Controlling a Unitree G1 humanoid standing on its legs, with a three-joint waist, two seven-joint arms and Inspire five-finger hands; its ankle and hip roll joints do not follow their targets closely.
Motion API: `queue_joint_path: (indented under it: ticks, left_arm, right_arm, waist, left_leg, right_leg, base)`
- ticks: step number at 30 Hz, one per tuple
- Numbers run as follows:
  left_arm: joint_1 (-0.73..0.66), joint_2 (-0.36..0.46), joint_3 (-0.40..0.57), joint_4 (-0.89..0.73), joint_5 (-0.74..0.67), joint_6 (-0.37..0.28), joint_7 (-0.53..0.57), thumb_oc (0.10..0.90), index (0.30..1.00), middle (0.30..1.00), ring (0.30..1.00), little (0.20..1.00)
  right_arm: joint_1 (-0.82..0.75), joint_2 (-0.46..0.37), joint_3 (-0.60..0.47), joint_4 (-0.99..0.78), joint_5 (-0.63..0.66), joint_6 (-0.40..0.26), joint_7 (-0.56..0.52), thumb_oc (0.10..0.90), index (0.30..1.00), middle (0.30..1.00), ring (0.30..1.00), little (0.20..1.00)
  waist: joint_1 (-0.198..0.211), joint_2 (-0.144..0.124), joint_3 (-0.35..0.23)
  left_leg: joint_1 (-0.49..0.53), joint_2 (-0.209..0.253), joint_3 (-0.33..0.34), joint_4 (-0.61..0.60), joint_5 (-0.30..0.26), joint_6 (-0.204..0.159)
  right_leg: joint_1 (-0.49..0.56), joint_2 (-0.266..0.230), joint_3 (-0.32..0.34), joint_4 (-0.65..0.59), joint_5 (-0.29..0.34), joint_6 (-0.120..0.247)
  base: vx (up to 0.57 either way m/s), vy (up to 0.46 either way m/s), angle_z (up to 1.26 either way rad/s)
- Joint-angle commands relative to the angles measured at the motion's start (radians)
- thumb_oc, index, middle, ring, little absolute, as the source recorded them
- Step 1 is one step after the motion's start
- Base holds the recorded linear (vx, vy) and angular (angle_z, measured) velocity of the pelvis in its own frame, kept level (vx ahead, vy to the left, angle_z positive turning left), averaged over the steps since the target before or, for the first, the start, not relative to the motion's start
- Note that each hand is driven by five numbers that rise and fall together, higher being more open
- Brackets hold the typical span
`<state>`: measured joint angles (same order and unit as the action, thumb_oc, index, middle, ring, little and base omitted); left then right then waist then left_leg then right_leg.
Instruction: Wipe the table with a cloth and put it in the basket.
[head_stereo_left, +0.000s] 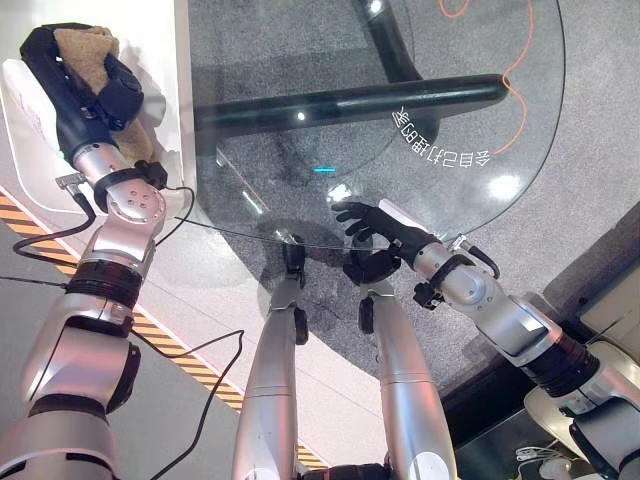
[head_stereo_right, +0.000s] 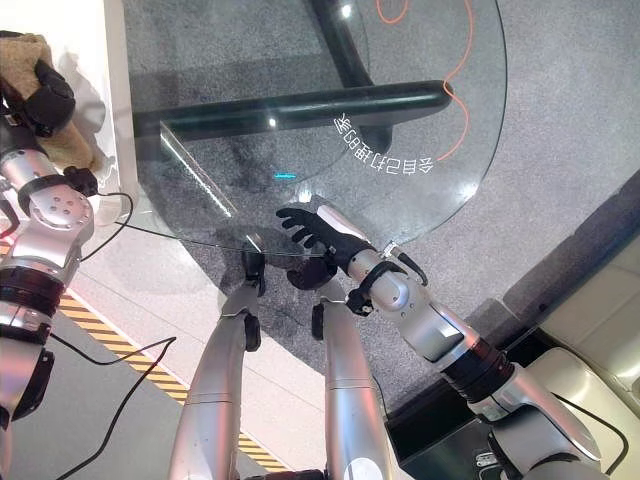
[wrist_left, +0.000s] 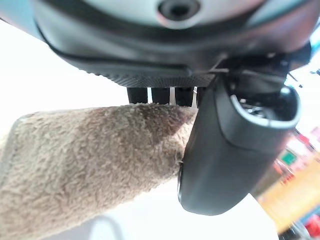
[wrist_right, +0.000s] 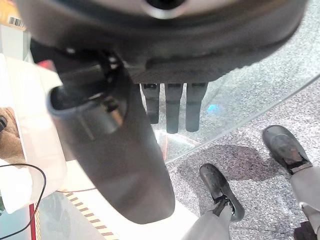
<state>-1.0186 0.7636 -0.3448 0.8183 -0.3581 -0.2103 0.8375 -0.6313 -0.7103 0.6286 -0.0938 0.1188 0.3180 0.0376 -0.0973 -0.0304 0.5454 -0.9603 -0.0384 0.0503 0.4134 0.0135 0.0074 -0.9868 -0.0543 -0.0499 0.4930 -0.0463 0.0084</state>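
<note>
At upper left, the left hand (head_stereo_left: 95, 85) was curled round the tan cloth (head_stereo_left: 85, 50), held over a white basket (head_stereo_left: 30, 100). At lower centre-right, the right hand (head_stereo_left: 385, 232) hovered, fingers spread, over the glass table (head_stereo_left: 470, 150) edge.
</note>
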Motion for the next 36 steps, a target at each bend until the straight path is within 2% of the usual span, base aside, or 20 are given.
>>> queue_joint_path:
  ticks: [1,9,14,15,16,17,28,36]
  left_arm:
    - [-0.050,0.069,0.045,-0.001,-0.018,-0.055,-0.011,0.100,0.300,0.300,0.300,0.200]
    - [-0.065,0.052,0.033,0.007,-0.050,-0.104,-0.082,0.100,0.300,0.300,0.300,0.200]
    - [-0.064,0.038,0.028,0.005,-0.048,-0.071,-0.123,0.100,0.300,0.300,0.300,0.200]
    - [-0.065,0.038,0.024,0.008,-0.058,-0.054,-0.153,0.314,0.484,0.484,0.484,0.414]
    - [-0.065,0.036,0.022,0.009,-0.058,-0.050,-0.170,0.600,0.728,0.728,0.728,0.700]
    - [-0.066,0.035,0.020,0.010,-0.054,-0.052,-0.173,0.800,0.900,0.900,0.900,0.900]
    - [-0.030,0.017,0.018,0.001,-0.037,0.000,-0.162,0.800,0.900,0.900,0.900,0.900]
    - [0.001,0.013,0.039,-0.007,-0.062,-0.015,-0.157,0.800,0.900,0.900,0.900,0.900]
  right_arm:
    - [0.036,0.022,0.010,-0.031,0.036,-0.010,0.000,0.800,0.900,0.900,0.900,0.900]
    - [0.024,0.031,0.011,-0.022,0.047,-0.018,-0.001,0.800,0.900,0.900,0.900,0.900]
    - [0.024,0.042,0.005,-0.018,0.041,-0.017,-0.006,0.800,0.900,0.900,0.900,0.900]
    - [0.020,0.041,0.002,-0.013,0.045,-0.021,-0.006,0.800,0.900,0.900,0.900,0.900]
    - [0.018,0.042,-0.001,-0.012,0.043,-0.022,-0.004,0.800,0.900,0.900,0.900,0.900]
    - [0.017,0.043,-0.002,-0.013,0.043,-0.022,-0.005,0.800,0.900,0.900,0.900,0.900]
    - [0.024,0.043,-0.016,-0.012,0.042,-0.037,-0.008,0.800,0.900,0.900,0.900,0.900]
    - [0.023,0.043,-0.018,-0.009,0.035,-0.042,-0.016,0.800,0.900,0.900,0.900,0.900]
  waist:
    - [0.021,-0.024,-0.025]
    - [0.019,-0.032,-0.025]
    - [0.018,-0.035,-0.025]
    - [0.018,-0.036,-0.025]
    - [0.017,-0.037,-0.025]
    - [0.017,-0.037,-0.025]
    - [0.018,-0.036,-0.025]
    - [0.024,-0.032,-0.025]
  left_leg:
    - [0.017,-0.024,0.043,0.011,-0.050,0.031]
    - [0.008,-0.027,0.038,0.012,-0.047,0.034]
    - [0.011,-0.031,0.036,0.009,-0.047,0.035]
    - [0.012,-0.032,0.036,0.009,-0.048,0.036]
    - [0.012,-0.032,0.037,0.010,-0.048,0.036]
    - [0.012,-0.031,0.037,0.009,-0.048,0.036]
    - [0.023,-0.033,0.036,0.008,-0.044,0.036]
    - [0.052,-0.034,0.035,-0.003,-0.038,0.035]
  right_leg:
    - [0.006,0.055,0.018,-0.076,0.055,0.034]
    - [-0.006,0.061,0.017,-0.073,0.067,0.036]
    - [-0.005,0.062,0.017,-0.079,0.074,0.038]
    - [-0.003,0.064,0.016,-0.079,0.074,0.038]
    - [-0.002,0.064,0.016,-0.079,0.074,0.038]
    - [-0.002,0.064,0.016,-0.079,0.075,0.039]
    - [0.007,0.066,0.013,-0.079,0.076,0.035]
    - [0.034,0.067,0.012,-0.080,0.068,0.030]
  base:
    - [-0.01,-0.004,0.03]
    - [0.00,0.000,0.00]
    - [0.00,0.000,0.00]
    - [0.00,0.000,0.00]
    - [0.00,0.000,0.00]
    - [0.00,0.000,0.00]
    - [0.00,0.000,0.00]
    - [-0.01,-0.020,-0.03]
